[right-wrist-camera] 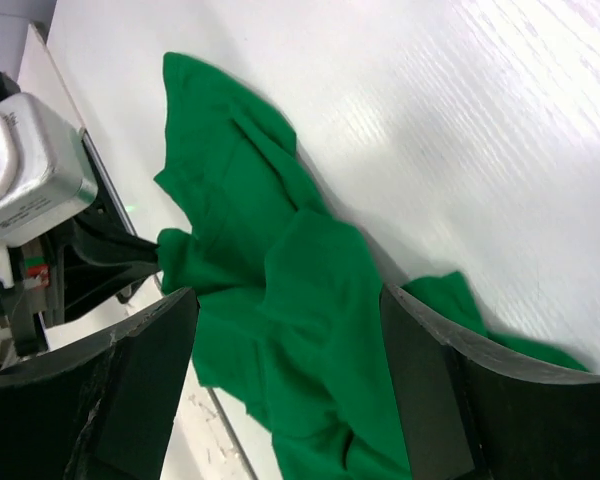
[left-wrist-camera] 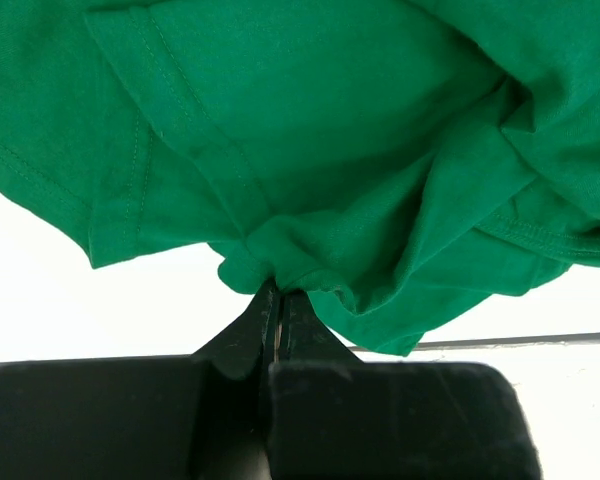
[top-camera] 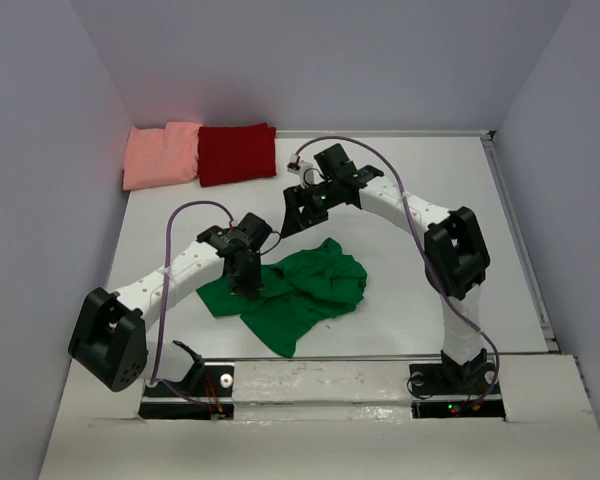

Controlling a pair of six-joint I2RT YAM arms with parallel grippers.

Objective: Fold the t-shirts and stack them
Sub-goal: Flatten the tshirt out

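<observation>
A bright green t-shirt [top-camera: 305, 290] lies crumpled on the white table near its front middle. My left gripper [top-camera: 248, 284] is at the shirt's left part. In the left wrist view the left gripper [left-wrist-camera: 277, 292] is shut on a pinch of the green t-shirt [left-wrist-camera: 320, 130]. My right gripper [top-camera: 298, 214] hangs just behind the shirt, apart from it. In the right wrist view the right gripper [right-wrist-camera: 288, 295] stands wide open above the green t-shirt [right-wrist-camera: 230, 170], with nothing held. A salmon-pink t-shirt [top-camera: 162, 153] and a dark red t-shirt [top-camera: 237, 153] lie folded side by side at the back left.
Grey walls close in the table at the left, back and right. A raised rim [top-camera: 515, 230] runs along the right edge. Both arm bases [top-camera: 450, 385] sit on the front strip. The left arm's body [right-wrist-camera: 40, 180] shows in the right wrist view.
</observation>
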